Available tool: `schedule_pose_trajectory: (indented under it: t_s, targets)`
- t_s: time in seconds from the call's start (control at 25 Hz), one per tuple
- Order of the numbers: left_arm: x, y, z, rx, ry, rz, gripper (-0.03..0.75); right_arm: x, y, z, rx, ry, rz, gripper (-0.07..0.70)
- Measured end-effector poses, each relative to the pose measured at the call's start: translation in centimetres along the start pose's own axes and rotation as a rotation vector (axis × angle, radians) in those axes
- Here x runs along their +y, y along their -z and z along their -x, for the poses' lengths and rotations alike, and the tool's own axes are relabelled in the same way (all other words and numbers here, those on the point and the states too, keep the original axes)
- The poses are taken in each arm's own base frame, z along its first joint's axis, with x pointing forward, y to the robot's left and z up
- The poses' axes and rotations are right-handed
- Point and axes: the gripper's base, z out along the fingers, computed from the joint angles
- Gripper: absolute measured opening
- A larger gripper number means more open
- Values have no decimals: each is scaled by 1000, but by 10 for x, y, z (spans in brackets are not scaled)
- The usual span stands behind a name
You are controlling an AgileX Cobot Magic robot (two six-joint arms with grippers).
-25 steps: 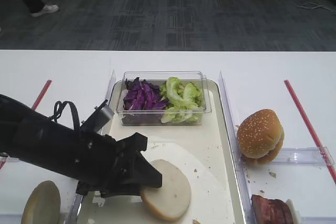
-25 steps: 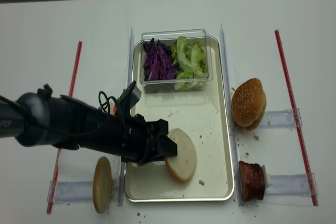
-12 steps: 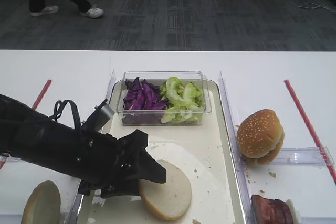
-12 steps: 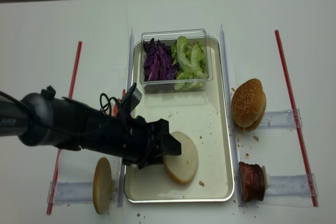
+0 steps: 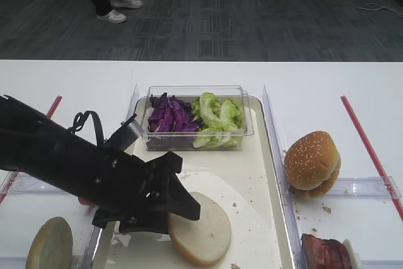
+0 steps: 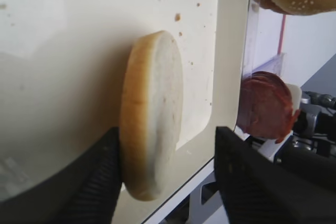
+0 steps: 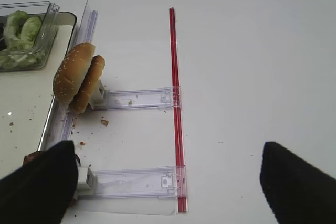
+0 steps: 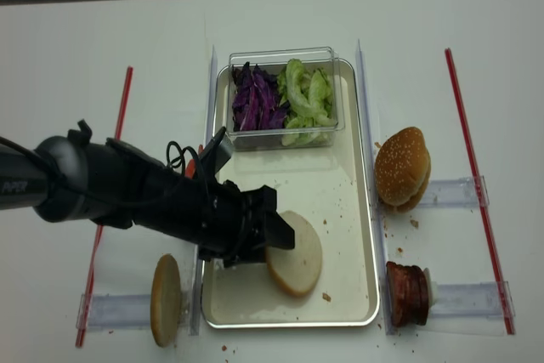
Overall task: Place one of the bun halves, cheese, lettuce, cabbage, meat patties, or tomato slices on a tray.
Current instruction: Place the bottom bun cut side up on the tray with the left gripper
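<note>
Exterior high view: you see the left arm reaching in low from the left edge, angled toward the near end of the tray (image 5: pixel 261 155). The left gripper (image 5: pixel 179 201) sits over the tray's near-left part with its jaws parted; one bun half (image 5: pixel 200 228) rests tilted on the tray, cut face up, with its left edge at the jaw tips. You cannot tell from here whether they touch. A second bun half (image 5: pixel 49 244) stands on the white bench (image 5: pixel 75 80) outside the tray's left rim. A clear box (image 5: pixel 249 124) at the tray's far end holds cabbage (image 5: pixel 169 116) on the left and lettuce (image 5: pixel 217 118) on the right. A sesame bun (image 5: pixel 312 162) and a meat patty (image 5: pixel 324 253) rest right of the tray. Beyond the bench lies dark carpet, with a person's legs at the far left.

Right wrist view: you see the right gripper as two dark fingers (image 7: pixel 37 187) spread wide with nothing between them, over bare bench crossed by a red strip (image 7: pixel 176 103).

Left wrist view: you see the bun half between the two separated fingers (image 6: pixel 94 182), not clamped.

Exterior high (realsense) view: you see the same layout from above, bun half beside the gripper tips.
</note>
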Motion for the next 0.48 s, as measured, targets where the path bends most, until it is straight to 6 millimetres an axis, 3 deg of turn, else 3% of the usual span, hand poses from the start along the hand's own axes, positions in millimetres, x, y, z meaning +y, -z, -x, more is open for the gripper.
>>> schedule_pose_trajectory:
  t_s: [0.28,0.48]
  targets:
    - [-3,5,6,98,-21,113,364,0,0,0,0,2,0,692]
    - [-17,22,12,111,-70,217,364,0,0,0,0,2,0,692]
